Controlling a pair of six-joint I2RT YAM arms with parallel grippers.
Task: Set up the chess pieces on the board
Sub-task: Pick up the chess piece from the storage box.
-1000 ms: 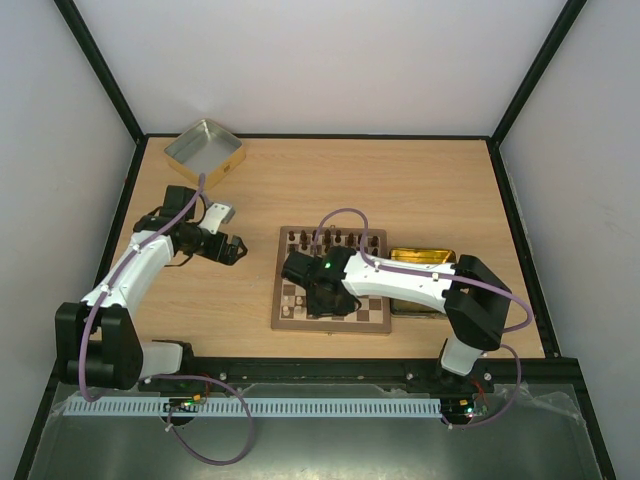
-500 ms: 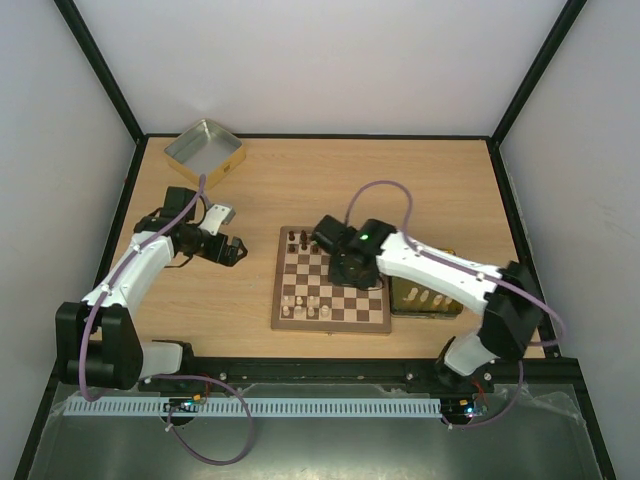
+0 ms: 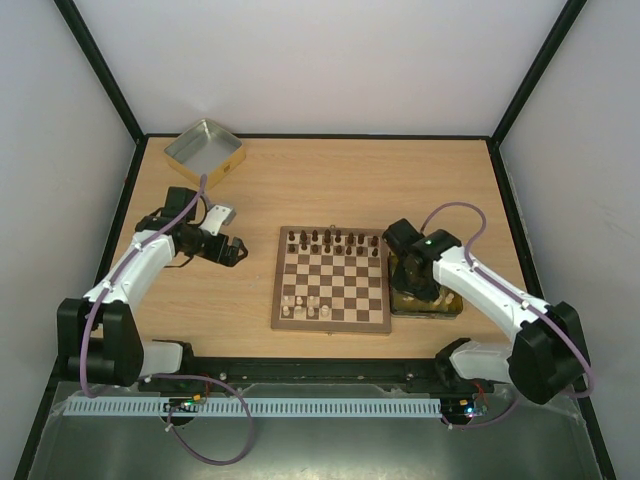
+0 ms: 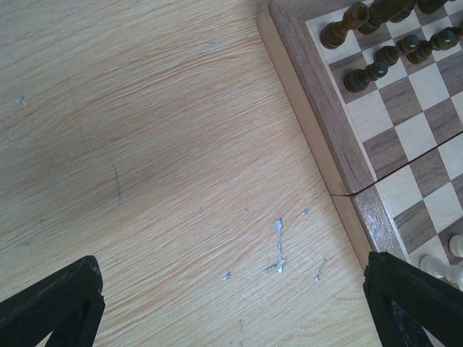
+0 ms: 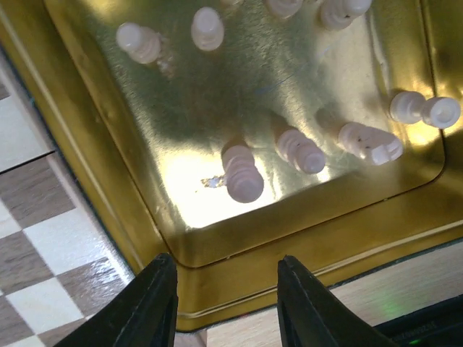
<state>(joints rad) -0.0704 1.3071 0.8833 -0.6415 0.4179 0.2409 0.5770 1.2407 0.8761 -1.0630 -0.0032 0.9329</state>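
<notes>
The chessboard lies in the table's middle. Dark pieces stand along its far rows and a few pale pieces stand near its front left. My right gripper is open and empty above the gold tin to the board's right. In the right wrist view the tin holds several pale pieces; one upright piece stands just ahead of my open gripper. My left gripper is open and empty over bare table left of the board, whose corner with dark pieces shows in the left wrist view.
An open silver tin stands at the far left corner. A small white plate is mounted on the left arm's wrist. Black frame rails edge the table.
My right arm has swung from over the board rightward to above the gold tin. The board is now uncovered. My left arm has stayed still.
</notes>
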